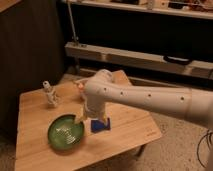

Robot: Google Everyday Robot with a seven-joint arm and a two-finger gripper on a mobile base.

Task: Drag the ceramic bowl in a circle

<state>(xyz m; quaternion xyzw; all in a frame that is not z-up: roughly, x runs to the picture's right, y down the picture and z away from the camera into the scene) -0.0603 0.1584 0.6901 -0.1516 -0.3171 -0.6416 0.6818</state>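
The ceramic bowl [65, 133] is wide, shallow and glossy green, and sits on the wooden table [35, 107] toward its front left. My gripper [80, 119] hangs down from the white arm [145, 97] and hovers above the bowl's right rim. A blue rectangular block [100, 125] lies just right of the bowl, below the wrist.
A small white figure-like object [49, 93] stands at the table's back left. An orange-and-white cup [80, 86] peeks out behind the arm at the back. Dark shelving [130, 55] runs behind the table. The table's front edge is close to the bowl.
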